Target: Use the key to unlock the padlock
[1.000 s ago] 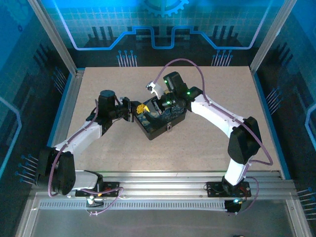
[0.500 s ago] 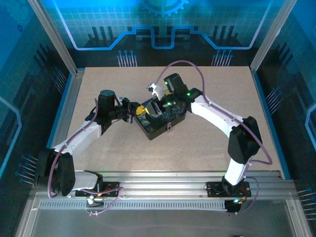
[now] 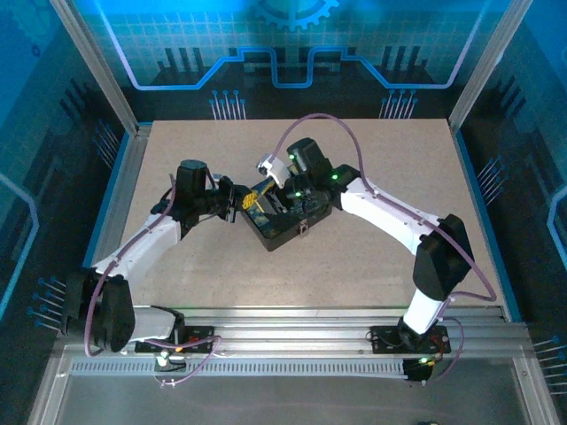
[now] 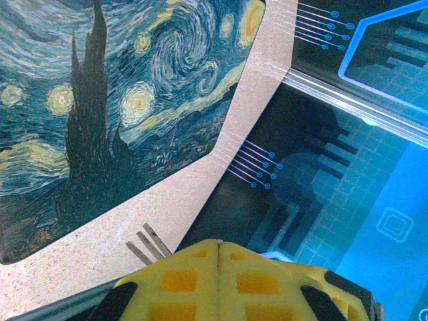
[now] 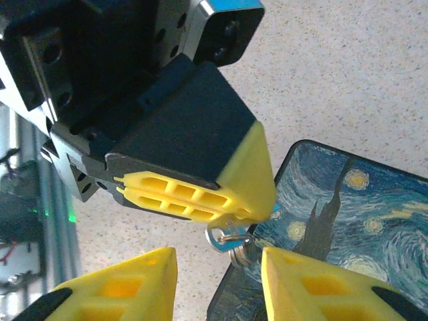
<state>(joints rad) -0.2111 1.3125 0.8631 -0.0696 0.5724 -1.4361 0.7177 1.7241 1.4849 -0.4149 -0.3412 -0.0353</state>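
The table (image 3: 354,274) is a pale, speckled board, matt and finely grainy. The box lid (image 4: 100,107) bears a smooth painted print with a slight sheen. The left tool (image 5: 257,204) has matt yellow moulded plastic pads on black casing. The key (image 5: 229,239), somewhat blurred, looks like bright polished metal.

top: high, looking down, far | wrists: close-up | shared: painted box lid (image 4: 100,100)
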